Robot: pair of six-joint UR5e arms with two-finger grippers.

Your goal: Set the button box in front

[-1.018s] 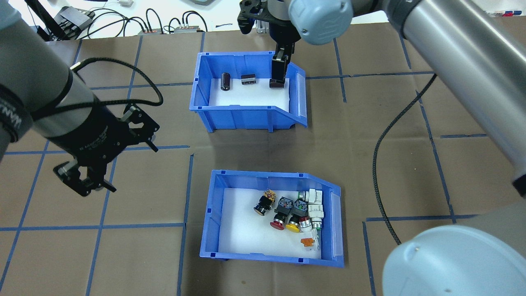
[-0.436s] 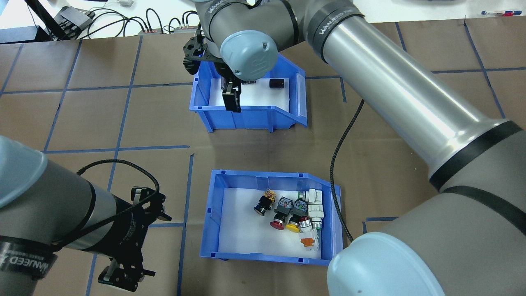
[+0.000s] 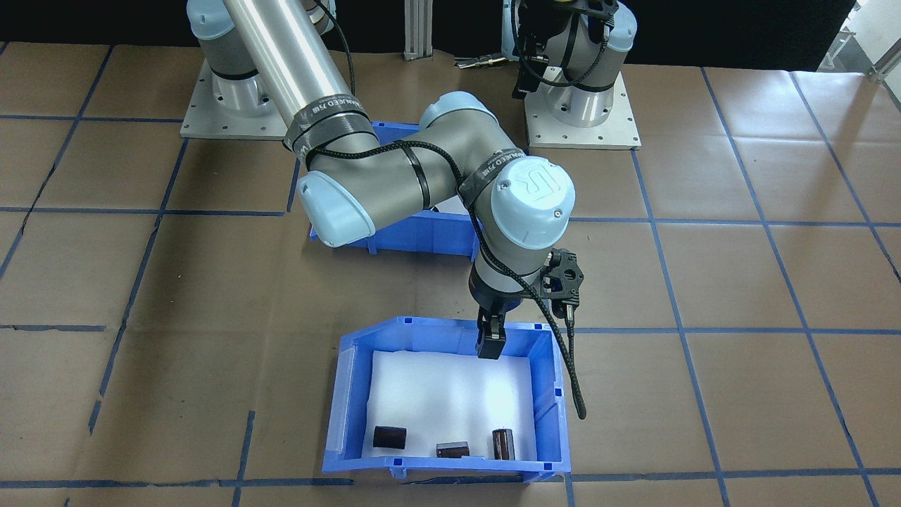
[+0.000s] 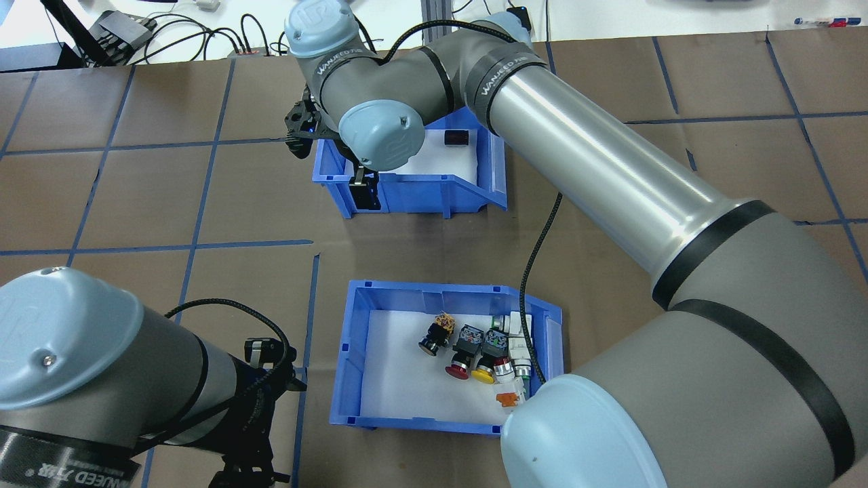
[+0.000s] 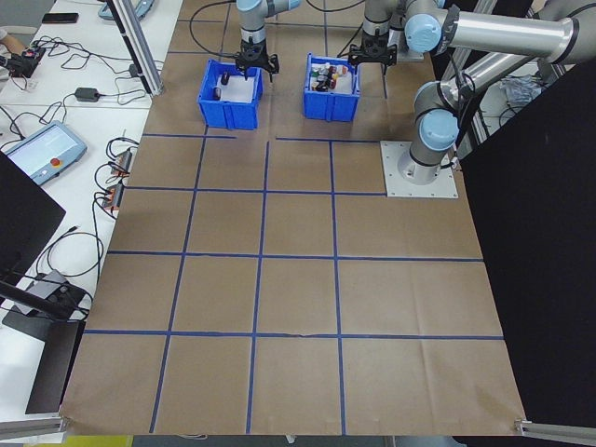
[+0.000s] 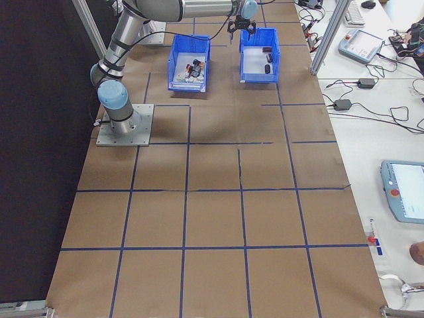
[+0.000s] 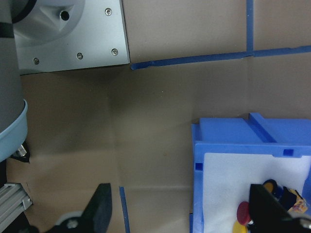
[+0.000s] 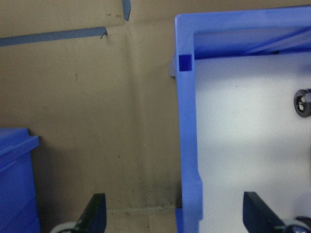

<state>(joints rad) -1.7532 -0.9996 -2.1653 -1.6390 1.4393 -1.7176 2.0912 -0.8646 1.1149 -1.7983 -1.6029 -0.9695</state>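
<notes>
The right gripper (image 4: 365,193), fingers apart, straddles the other bin's (image 4: 468,191) wall. The button box (image 4: 352,366) sits at the robot-side table edge. It should seat deep before clamping.

On the brown paper-covered table (image 4: 135,190), the blue plastic button box (image 4: 352,352) sits toward the robot's edge; the other blue plastic bin (image 4: 413,193) lies beyond it, toward the far edge, three dark cylinders (image 3: 450,448) inside.

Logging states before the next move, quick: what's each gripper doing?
Left gripper: open, empty, beside the button box.
Right gripper: open, straddling the other bin's wall.
</notes>
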